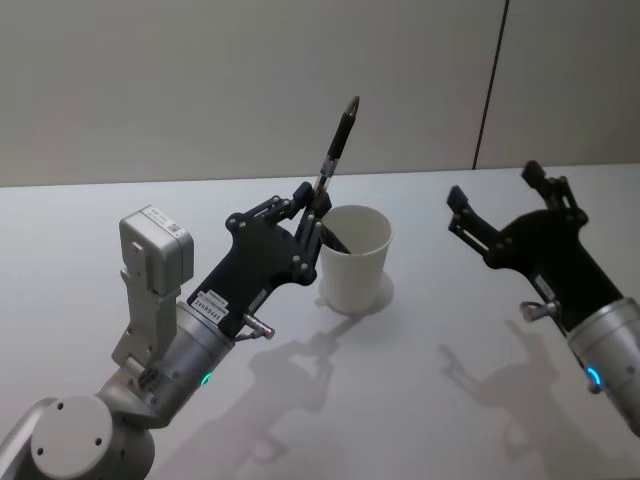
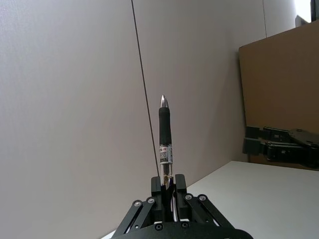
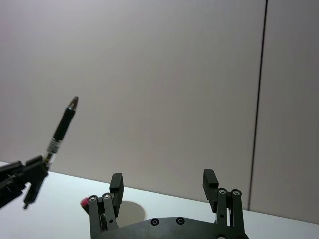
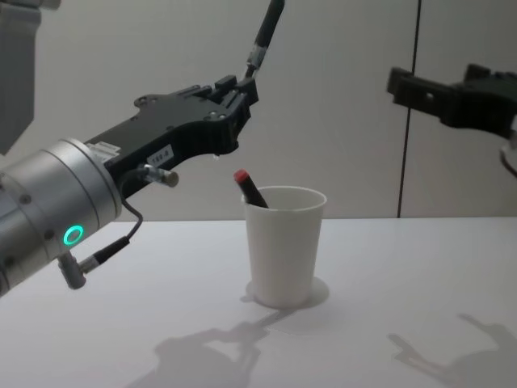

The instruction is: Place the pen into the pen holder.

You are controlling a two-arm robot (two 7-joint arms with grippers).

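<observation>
We find our left gripper [image 1: 314, 207] a little left of centre in the head view, its fingers pressed together on the lower end of the pen [image 1: 338, 148]. The pen is dark with a silvery tip. It rises out of the fingertips towards the upper middle of the frame, tilted to the right, with the tip uppermost. In the chest view we see the same grip in the upper middle, with the pen running up to the top edge.

Just below and to the right of those fingertips stands the pen holder [image 1: 354, 266], a white paper cup, upright near the centre of the head view on the white table [image 1: 450, 400]. In the chest view the gripper sits above the cup's rim and a touch to its left, with clear air between them. A second pen [image 4: 250, 187], dark with a red end, leans inside the cup against the left side of the rim, its red end poking above it.

Our right gripper [image 1: 495, 186] hovers at the right of the head view, above the table and well apart from the cup. Its fingers are spread wide with nothing between them.
</observation>
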